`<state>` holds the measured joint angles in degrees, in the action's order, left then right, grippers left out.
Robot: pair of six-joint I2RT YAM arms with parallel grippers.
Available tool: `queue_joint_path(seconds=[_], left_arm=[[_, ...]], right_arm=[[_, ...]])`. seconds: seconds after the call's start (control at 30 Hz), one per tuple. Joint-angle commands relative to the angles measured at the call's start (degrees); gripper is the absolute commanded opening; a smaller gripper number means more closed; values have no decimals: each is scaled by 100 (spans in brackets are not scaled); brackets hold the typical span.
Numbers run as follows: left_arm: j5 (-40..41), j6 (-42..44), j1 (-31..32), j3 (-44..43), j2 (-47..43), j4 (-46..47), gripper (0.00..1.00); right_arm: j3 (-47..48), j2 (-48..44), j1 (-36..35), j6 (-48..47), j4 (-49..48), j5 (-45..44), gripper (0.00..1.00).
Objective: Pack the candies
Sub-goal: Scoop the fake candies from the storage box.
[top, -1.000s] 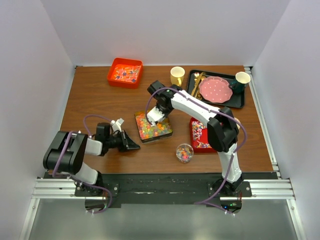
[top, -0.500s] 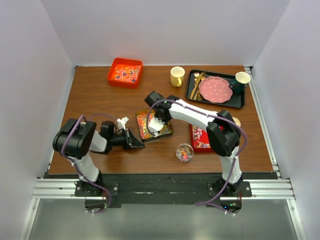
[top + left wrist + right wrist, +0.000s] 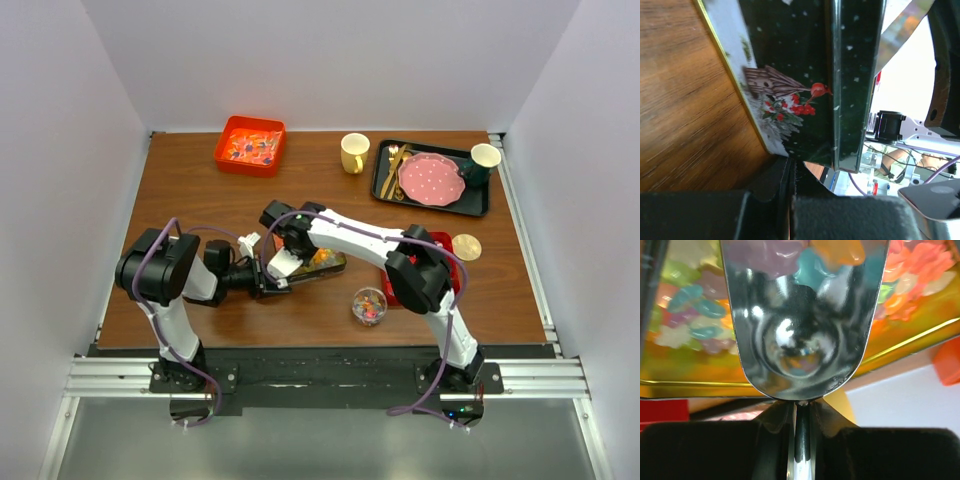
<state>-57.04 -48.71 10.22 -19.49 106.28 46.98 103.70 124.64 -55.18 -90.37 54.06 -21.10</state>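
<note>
The left gripper [image 3: 266,282] lies low over the brown wooden table [image 3: 190,200]. Its fingers are clenched tight at the near-left corner of the dark green square tin [image 3: 790,75], which is printed with a snowy birdhouse and red berries. Whether they pinch the tin's gold rim or only press against it is not clear from the left wrist view. The tin sits tilted near the middle of the table.

The right gripper [image 3: 797,409] reaches in from the right and grasps the handle of a shiny metal scoop [image 3: 800,340]. The scoop's bowl is just over the glossy red, yellow and green gummies [image 3: 685,315] that lie on the tin's gold inside.

At the far left, orange-red candies [image 3: 250,148] with some blue fill an orange square tray [image 3: 222,150]. A small clear glass cup [image 3: 369,306] of mixed sweets stands near, just right of the tin. A red tray [image 3: 388,290] is mostly hidden under the right arm.

At the far right, a black tray [image 3: 475,203] carries a pink dotted plate [image 3: 431,179], gold cutlery [image 3: 393,165] and a dark cup [image 3: 484,158]. A yellow mug [image 3: 354,152] stands just left of it.
</note>
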Motion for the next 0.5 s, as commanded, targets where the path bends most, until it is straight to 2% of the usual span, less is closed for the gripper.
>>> queue_joint_path(seconds=[0.0,0.23,0.47], left_arm=[[325,54,24,-73,7,294,0],[184,370,-72,-319,-265,-311,0],[0,1292,-353,-644,-696,-1803,0]], right_arm=[[256,280,7,1011,658,1028,0],[-296,-158,411,1513,474,2206,0],[-596,-528,1060,1566,280,3445,0]])
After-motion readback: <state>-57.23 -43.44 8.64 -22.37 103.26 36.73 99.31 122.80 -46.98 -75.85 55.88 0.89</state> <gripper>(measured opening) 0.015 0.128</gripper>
